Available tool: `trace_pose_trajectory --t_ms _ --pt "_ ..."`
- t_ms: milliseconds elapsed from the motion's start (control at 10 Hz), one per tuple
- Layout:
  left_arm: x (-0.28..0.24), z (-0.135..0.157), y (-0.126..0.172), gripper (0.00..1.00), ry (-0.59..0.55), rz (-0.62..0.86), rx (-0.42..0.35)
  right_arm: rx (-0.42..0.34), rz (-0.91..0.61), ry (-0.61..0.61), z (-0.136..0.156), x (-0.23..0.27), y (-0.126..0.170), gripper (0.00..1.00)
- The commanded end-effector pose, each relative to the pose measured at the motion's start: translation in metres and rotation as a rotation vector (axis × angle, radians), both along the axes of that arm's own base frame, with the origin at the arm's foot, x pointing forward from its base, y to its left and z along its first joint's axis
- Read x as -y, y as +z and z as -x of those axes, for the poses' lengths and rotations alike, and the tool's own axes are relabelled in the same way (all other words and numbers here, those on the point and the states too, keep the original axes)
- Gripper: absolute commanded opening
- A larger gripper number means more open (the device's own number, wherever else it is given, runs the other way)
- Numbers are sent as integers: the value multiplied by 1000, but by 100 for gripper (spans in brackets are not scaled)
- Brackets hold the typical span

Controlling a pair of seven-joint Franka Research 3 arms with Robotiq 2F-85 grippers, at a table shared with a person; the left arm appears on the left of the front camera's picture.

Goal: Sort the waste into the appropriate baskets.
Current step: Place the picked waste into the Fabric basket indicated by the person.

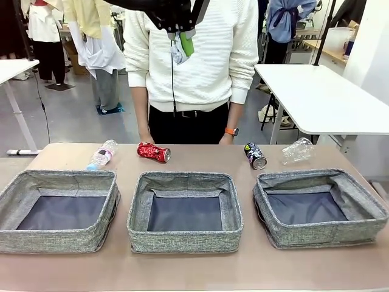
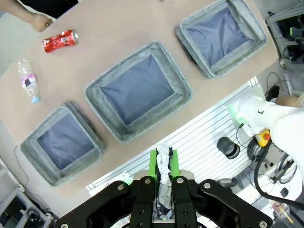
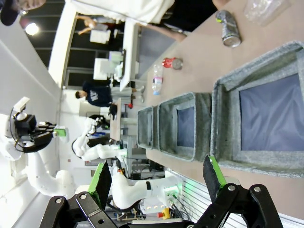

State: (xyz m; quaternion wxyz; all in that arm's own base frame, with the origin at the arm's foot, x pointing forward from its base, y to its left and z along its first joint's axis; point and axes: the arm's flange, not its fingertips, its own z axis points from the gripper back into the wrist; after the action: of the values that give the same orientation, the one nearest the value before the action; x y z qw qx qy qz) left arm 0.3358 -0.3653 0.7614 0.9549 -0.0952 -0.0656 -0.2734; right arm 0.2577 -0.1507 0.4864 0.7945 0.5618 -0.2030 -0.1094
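- Left jaws are clamped on the white tissue wad [image 2: 164,164], held high at the top centre of the front view, probably so it clears everything on the way to a bin.
- Right jaws gape empty at the bottom of the right wrist view.
- The table [image 1: 194,271] carries three baskets [image 1: 185,177] in a row across the lower frame, all empty and ready for drops.
- Behind them lie a clear bottle [image 1: 102,154], a crushed bottle [image 1: 298,150], a red can [image 1: 153,151] and a dark can [image 1: 255,155], all unsorted.

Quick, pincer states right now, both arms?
Left pincer: closed, holding a crumpled white tissue wad.
Right pincer: open, holding nothing.
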Motion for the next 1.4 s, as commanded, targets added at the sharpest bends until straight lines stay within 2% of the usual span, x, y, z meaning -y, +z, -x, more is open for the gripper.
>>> trace_pose_trajectory --t_ms 0,1300 --pt "-4 2 3 9 -1 1 10 34 -9 3 -3 0 1 100" --pt "-4 2 3 9 -1 1 10 34 -9 3 -3 0 1 100"
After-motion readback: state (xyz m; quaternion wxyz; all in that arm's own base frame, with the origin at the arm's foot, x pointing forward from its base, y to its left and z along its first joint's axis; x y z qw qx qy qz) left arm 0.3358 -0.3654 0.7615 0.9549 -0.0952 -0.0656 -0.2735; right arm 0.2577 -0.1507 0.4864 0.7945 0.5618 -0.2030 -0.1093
